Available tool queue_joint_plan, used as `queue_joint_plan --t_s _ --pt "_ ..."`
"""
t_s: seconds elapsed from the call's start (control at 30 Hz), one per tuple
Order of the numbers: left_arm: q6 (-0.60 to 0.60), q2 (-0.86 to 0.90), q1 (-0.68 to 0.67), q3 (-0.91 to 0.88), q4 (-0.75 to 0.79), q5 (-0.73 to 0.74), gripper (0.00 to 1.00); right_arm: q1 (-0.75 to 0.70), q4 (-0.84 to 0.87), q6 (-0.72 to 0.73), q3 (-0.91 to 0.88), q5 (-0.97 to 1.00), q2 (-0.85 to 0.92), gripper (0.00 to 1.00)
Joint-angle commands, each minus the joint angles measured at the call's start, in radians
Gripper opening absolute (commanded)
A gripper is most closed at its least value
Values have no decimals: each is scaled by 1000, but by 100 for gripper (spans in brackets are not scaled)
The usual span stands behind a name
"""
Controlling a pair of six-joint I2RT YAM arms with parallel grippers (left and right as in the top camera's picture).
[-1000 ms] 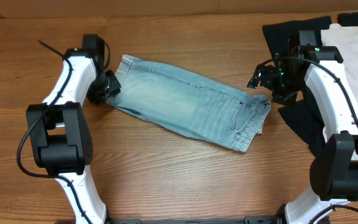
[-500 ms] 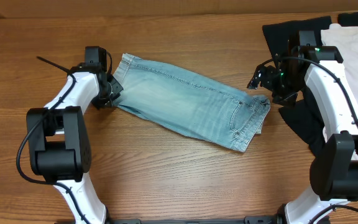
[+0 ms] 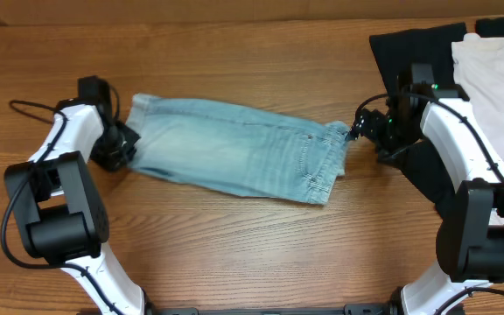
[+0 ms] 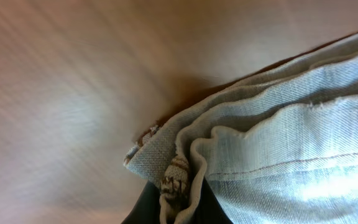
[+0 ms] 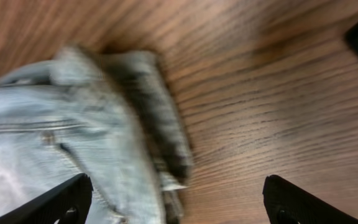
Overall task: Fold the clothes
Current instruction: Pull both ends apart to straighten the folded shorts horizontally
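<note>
**Item: denim shorts [image 3: 234, 150].** Pale blue, already doubled lengthwise. They are laid across the middle of the table [image 3: 234, 254], with the pocketed end toward the right.

**Change recorded.** A second ago the shorts were lying on a diagonal, with the right end lower. They are now drawn toward the left and turned nearly level. The left arm is seen further out toward the table's left edge than before.

**Left gripper [image 3: 119, 145].** It is set at the shorts' left end. In the left wrist view, bunched hem layers are seen running into the dark finger [image 4: 166, 208]. The jaws are judged to be pinched on the denim, though the pinch itself is mostly out of frame.

**Right gripper [image 3: 362, 128].** The jaws are spread wide and nothing is held. In the right wrist view the fingers [image 5: 67, 198] are seen on either side of the shorts' right edge [image 5: 135, 124] and not touching it.

**Other garments.**
- A black garment [image 3: 409, 48] is lying at the far right.
- A cream-white garment [image 3: 497, 83] is lying at the far right.

**Meaning for the task.** The drag is judged to be a straightening pull that squares the piece for a crosswise fold. That fold is not yet made.
</note>
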Motion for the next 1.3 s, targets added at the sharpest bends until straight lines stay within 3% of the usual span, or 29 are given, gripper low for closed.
queue_joint_plan --t_s 0.0,0.4,0.73,0.9,1.1,1.27 --pt "-2 72 27 -70 -86 -127 4 -1 50 27 -42 -51 -8 91" --pt "13 72 -42 -82 -125 -79 4 49 305 -12 -166 -114 16 92" --pt "17 72 -59 -82 -103 -80 4 143 405 -49 -240 -109 26 91" --pt "22 72 -59 -82 -76 -80 4 145 449 -45 -274 -127 49 85" --pt "24 72 -59 -82 -51 -80 4 145 511 -61 -280 -235 121 61" --pt "91 72 -58 -74 -36 -77 4 145 522 -101 -277 -285 127 24"
